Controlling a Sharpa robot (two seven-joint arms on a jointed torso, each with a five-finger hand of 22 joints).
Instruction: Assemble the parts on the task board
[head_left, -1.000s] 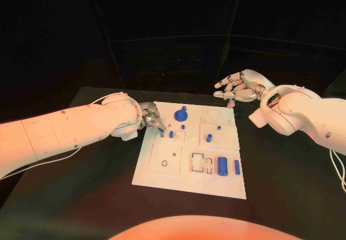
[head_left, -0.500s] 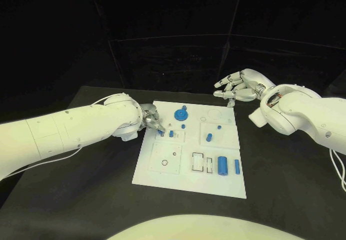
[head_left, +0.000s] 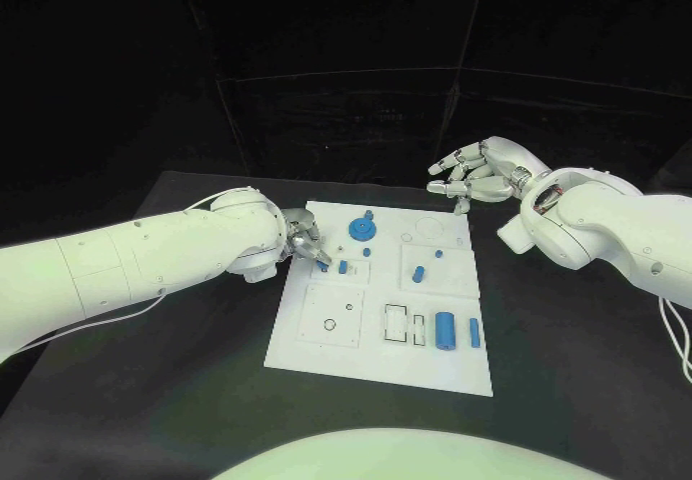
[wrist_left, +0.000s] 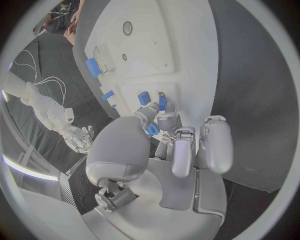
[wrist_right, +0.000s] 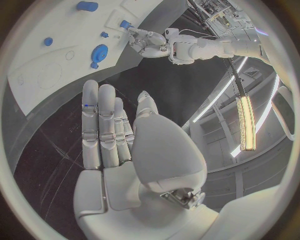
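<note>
The white task board (head_left: 378, 345) lies in the middle of the table. My left hand (head_left: 302, 238) hangs over its far left part with the fingers curled, their tips close to two small blue pegs (head_left: 323, 266) (head_left: 342, 267). In the left wrist view a bit of blue (wrist_left: 152, 129) shows between thumb and fingers, and I cannot tell whether it is held. The two pegs (wrist_left: 162, 102) (wrist_left: 144, 98) stand just past the fingertips. My right hand (head_left: 477, 174) hovers beyond the board's far right corner, fingers apart, holding nothing.
A round blue piece (head_left: 361, 231) sits at the board's far middle. A short blue piece (head_left: 418, 273) lies in the middle right. A blue cylinder (head_left: 446, 329) and a blue bar (head_left: 473, 335) lie near the right edge. Black table (head_left: 173, 380) surrounds the board.
</note>
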